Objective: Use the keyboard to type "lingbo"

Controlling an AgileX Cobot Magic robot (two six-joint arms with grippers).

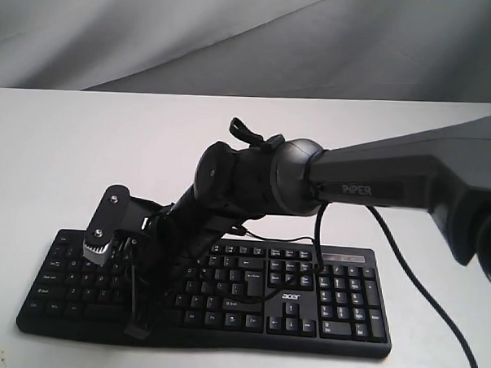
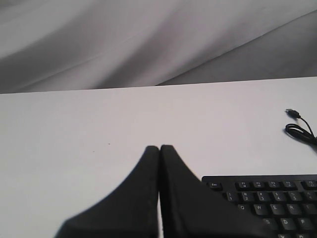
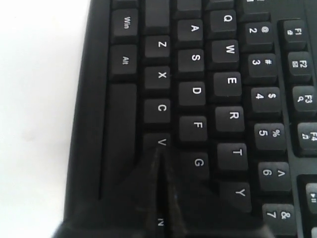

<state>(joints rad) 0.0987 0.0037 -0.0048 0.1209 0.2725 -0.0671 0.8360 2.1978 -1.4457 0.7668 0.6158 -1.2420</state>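
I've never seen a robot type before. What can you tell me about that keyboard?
The keyboard is wide, black, plastic-looking, with white legends, a number pad and an acer logo. It lies flat on the white table; its USB plug lies loose there. The right gripper, shut, points at V; contact is unclear.

- We take this for a robotics lab test bench.
- We see a plain white table (image 1: 59, 159) backed by a draped grey cloth backdrop (image 1: 154, 33).
- We see a black robot arm (image 1: 409, 171) marked "PIPER" reaching over an Acer keyboard (image 1: 346, 298).
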